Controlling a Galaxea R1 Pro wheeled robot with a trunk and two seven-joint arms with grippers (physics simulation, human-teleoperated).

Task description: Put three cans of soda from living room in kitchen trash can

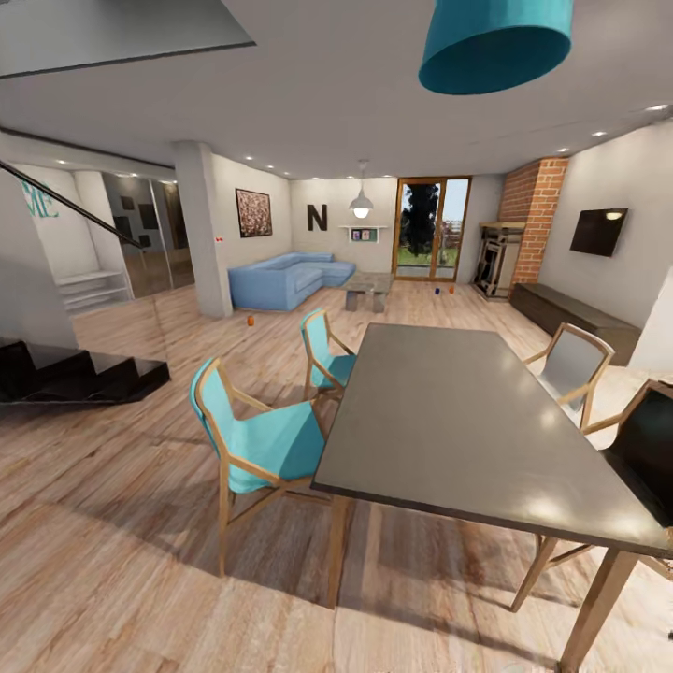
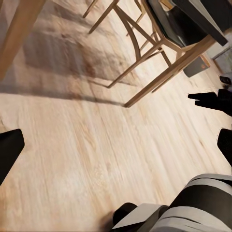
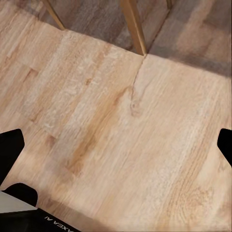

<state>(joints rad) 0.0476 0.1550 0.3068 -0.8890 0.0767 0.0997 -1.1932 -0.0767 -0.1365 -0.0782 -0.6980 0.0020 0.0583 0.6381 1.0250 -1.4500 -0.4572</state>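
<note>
Far across the wood floor lies the living room with its blue corner sofa (image 1: 285, 280), grey low table (image 1: 367, 292) and brick fireplace (image 1: 528, 220). One orange can of soda (image 1: 250, 321) stands on the floor left of the sofa's front. A dark blue can (image 1: 436, 293) and another orange can (image 1: 451, 289) stand right of the low table, before the glass doors (image 1: 430, 229). The tash can is out of view. My left gripper (image 2: 116, 150) hangs open over bare floor. My right gripper (image 3: 116, 147) is open too, with only planks between its fingers.
A long dark dining table (image 1: 467, 421) stands close in front at the right, with teal chairs (image 1: 257, 439) along its left side and more chairs (image 1: 572, 366) on its right. Black stairs (image 1: 65, 369) rise at the left, beside a white pillar (image 1: 201, 229). Open floor runs between stairs and chairs.
</note>
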